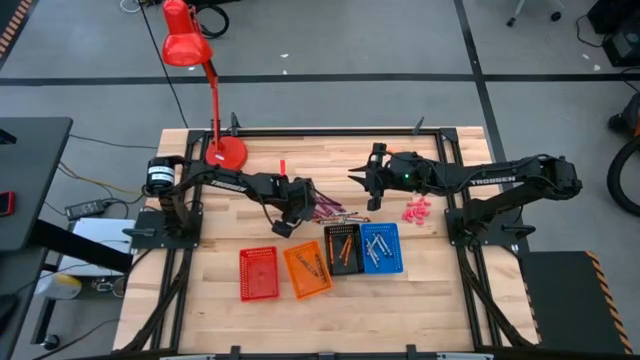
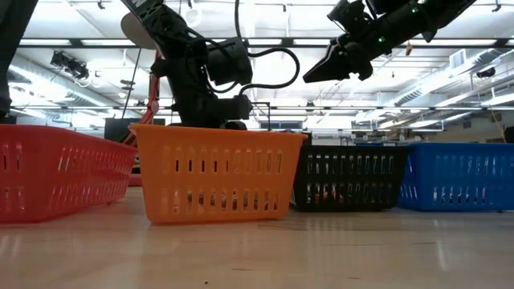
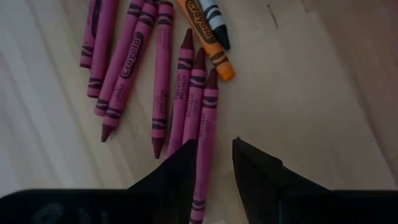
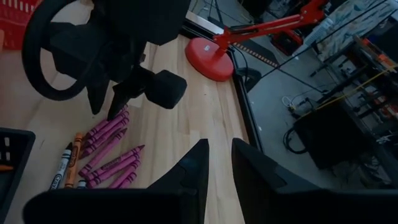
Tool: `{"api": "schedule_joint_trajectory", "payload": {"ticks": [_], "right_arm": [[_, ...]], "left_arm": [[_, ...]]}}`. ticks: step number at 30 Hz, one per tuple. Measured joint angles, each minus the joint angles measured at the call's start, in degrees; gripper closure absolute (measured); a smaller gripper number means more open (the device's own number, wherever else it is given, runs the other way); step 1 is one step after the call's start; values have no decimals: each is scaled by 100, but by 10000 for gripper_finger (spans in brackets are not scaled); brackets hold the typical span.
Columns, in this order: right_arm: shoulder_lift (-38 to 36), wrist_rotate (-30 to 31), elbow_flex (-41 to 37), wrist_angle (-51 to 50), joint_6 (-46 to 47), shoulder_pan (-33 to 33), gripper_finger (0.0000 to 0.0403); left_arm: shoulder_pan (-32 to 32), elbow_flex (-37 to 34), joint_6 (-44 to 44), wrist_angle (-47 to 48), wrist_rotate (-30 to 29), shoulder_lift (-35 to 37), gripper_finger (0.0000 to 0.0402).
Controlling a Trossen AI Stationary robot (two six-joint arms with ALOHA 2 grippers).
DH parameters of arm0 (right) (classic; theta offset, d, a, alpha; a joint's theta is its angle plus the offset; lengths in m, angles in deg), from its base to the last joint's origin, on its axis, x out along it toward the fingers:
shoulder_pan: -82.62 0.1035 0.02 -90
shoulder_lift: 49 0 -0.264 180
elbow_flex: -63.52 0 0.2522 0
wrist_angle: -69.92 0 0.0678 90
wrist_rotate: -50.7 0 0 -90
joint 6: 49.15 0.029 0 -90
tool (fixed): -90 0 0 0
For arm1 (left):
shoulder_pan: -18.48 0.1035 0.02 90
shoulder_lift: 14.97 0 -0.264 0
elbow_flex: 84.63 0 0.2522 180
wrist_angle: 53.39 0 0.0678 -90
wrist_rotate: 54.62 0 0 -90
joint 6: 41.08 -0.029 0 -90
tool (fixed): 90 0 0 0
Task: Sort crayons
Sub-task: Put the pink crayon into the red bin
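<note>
My left gripper [image 3: 214, 163]: jaws straddling one slim paper-wrapped magenta wax crayon [image 3: 204, 149], not clamped. Right gripper [image 4: 219, 163]: jaws parted, empty, above pale wooden bench [image 4: 180, 124].

The left arm reaches in from its base toward the bench's middle, wrist bent down, its tool [image 3: 214, 165] low over the bench with the two fingers a narrow gap apart. The right arm stretches across from the other side, its tool [image 1: 358, 176] held high, fingers slightly parted.
</note>
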Motion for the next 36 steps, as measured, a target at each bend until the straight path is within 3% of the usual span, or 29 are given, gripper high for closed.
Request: {"api": "schedule_joint_trajectory", "payload": {"ticks": [21, 31, 36], "right_arm": [[0, -138, -2, -3, 9, 0, 328], [0, -142, -2, 0, -24, 0, 328], [0, -469, -2, -2, -24, 0, 328]], "left_arm": [[-44, 20, 194, 73, -24, -204, 287], [-30, 17, 680, 220, -6, -212, 371], [-42, 22, 989, 288, -25, -212, 379]]}}
